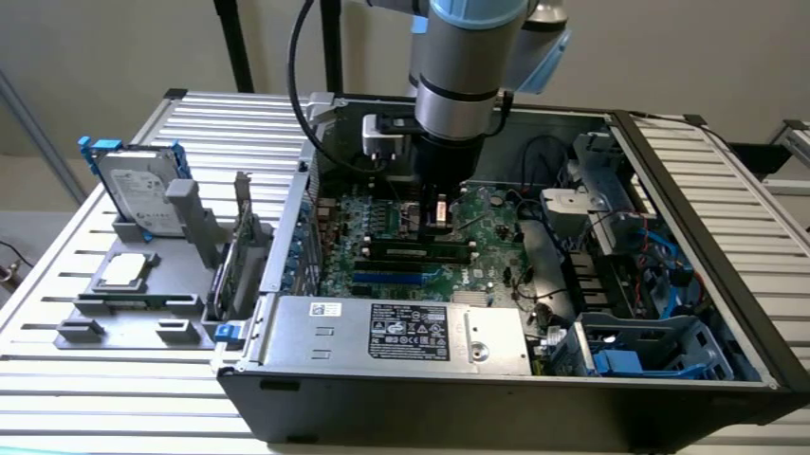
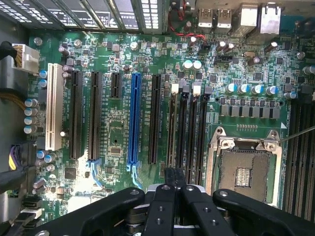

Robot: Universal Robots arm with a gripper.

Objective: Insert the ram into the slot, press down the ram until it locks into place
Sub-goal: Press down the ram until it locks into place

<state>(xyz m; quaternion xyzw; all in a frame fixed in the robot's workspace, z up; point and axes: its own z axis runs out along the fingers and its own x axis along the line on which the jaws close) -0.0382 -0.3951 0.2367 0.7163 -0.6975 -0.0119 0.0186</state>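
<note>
The ram (image 1: 412, 251) is a long dark-green stick with black chips, standing on edge in one of the black motherboard slots (image 2: 187, 132). My gripper (image 1: 437, 210) reaches straight down into the open computer case, just behind the ram in the exterior view. In the wrist view its black fingers (image 2: 165, 196) meet over the near ends of the slots and the gripper (image 2: 175, 173) looks shut. Nothing shows between the fingers. I cannot tell whether they touch the ram's top edge.
The open CPU socket (image 2: 243, 167) lies beside the slots, and a blue slot (image 2: 134, 118) on their other side. The metal power supply (image 1: 393, 332) fills the case front. Cables and drive bays (image 1: 608, 246) crowd the exterior view's right. A hard drive (image 1: 139, 194) and upright grey card (image 1: 241, 246) stand outside.
</note>
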